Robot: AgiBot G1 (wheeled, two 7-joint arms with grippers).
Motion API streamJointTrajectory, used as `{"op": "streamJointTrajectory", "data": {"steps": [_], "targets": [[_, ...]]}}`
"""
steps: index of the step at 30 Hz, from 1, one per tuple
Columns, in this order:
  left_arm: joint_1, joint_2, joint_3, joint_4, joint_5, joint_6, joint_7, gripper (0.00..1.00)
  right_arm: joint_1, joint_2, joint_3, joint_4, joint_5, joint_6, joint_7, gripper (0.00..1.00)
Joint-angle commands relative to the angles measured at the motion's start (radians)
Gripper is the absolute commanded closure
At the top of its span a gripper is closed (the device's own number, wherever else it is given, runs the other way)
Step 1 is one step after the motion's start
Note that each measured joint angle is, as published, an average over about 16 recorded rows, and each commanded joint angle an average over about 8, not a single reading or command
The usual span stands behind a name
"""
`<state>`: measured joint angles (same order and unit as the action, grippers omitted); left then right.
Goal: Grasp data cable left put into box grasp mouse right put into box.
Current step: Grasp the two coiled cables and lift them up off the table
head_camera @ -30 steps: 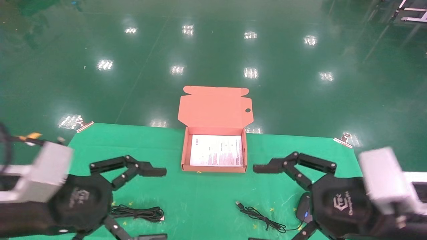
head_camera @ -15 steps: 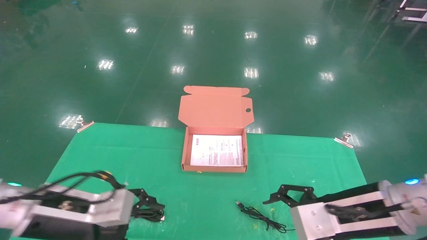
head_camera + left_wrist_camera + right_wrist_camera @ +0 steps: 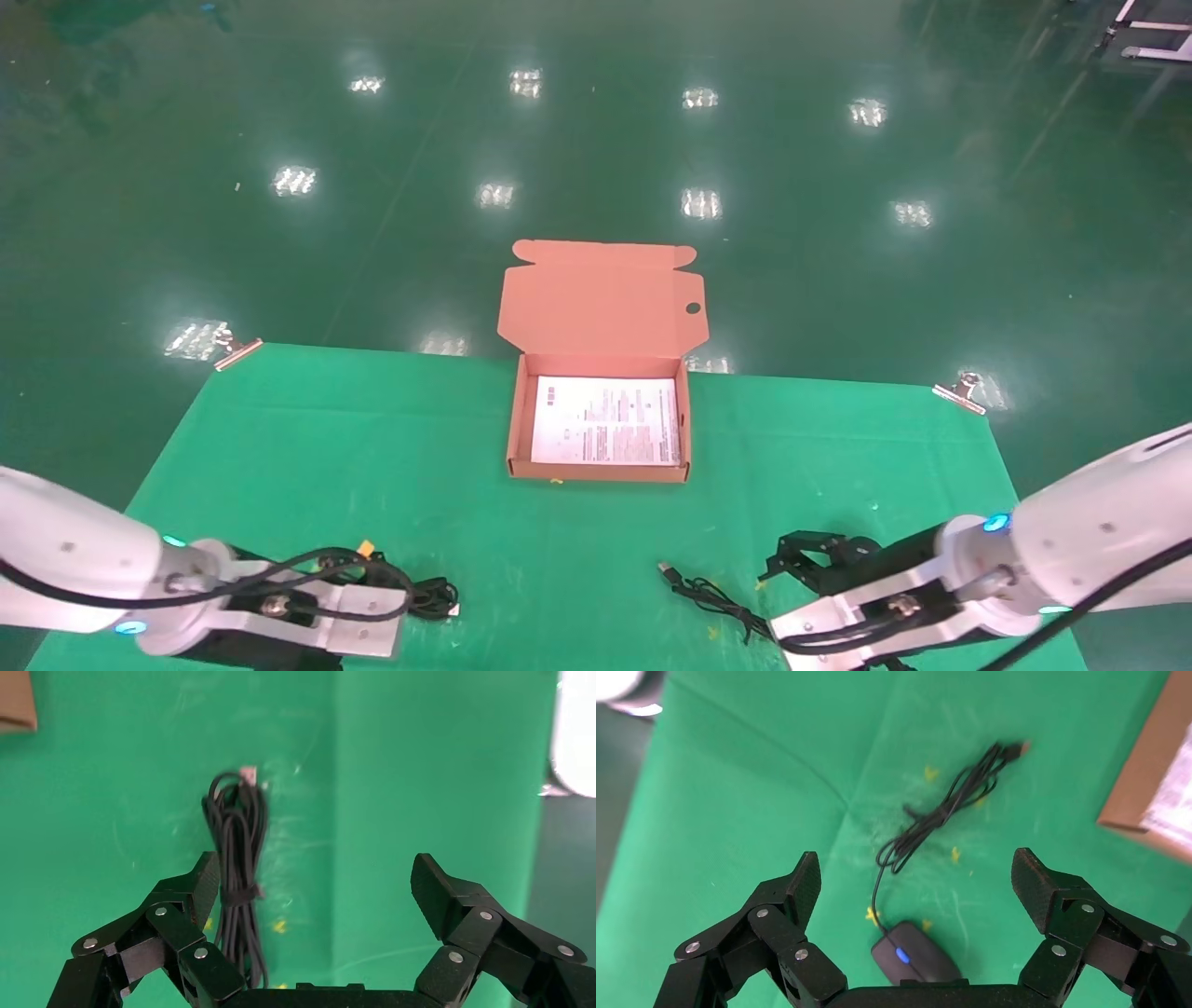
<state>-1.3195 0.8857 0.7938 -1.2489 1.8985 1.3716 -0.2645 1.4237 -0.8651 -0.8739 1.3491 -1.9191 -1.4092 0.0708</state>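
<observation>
Left end effector [image 3: 313, 881] spread wide above thin black coiled data cable [image 3: 237, 874]; bundle apparently off-centre, near one finger, long axis along reach.

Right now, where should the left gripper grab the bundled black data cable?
Probably mid-bundle of the thin black coiled data cable, near its tie band, coming straight down. It lies flat and long on the green cloth; the open left gripper should close across the narrow width.

I can't read any text from here. The white printed sheet [image 3: 605, 421] lying in the box [image 3: 599, 472] carries rows of fine red and dark print, but none of it resolves into words or numbers.
</observation>
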Motion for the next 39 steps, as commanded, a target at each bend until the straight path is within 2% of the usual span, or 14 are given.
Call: {"op": "streamJointTrajectory", "data": {"steps": [1,9,15,29,30,37,38,39], "targets": [[0.003,0.016,0.018,0.01,0.055,-0.022,-0.005,0.0,-0.01,-0.015,-0.015,-0.001,-0.047,0.023,0.01,0.0],[-0.005,0.082,0.029,0.152,0.13,-0.095,-0.037,0.0,-0.052,-0.053,-0.032,-0.034,-0.149,0.1,0.09,0.0],[-0.027,0.134,0.022,0.313,0.122,-0.128,-0.025,0.0,-0.075,-0.09,-0.022,-0.126,-0.143,0.144,0.13,0.0],[-0.087,0.212,-0.014,0.665,0.061,-0.196,0.085,0.0,-0.064,-0.201,-0.008,-0.403,-0.095,0.229,0.055,0.01],[-0.091,0.216,-0.015,0.683,0.058,-0.198,0.095,0.06,-0.063,-0.209,-0.009,-0.419,-0.095,0.234,0.05,0.08],[-0.111,0.236,-0.021,0.764,0.047,-0.211,0.145,0.93,-0.063,-0.242,-0.011,-0.496,-0.1,0.263,0.027,0.94],[-0.113,0.237,-0.021,0.768,0.047,-0.212,0.147,1.0,-0.063,-0.243,-0.011,-0.5,-0.101,0.265,0.026,1.0],[-0.114,0.238,-0.022,0.773,0.046,-0.213,0.149,1.0,-0.063,-0.245,-0.011,-0.505,-0.101,0.267,0.025,1.0]]}}
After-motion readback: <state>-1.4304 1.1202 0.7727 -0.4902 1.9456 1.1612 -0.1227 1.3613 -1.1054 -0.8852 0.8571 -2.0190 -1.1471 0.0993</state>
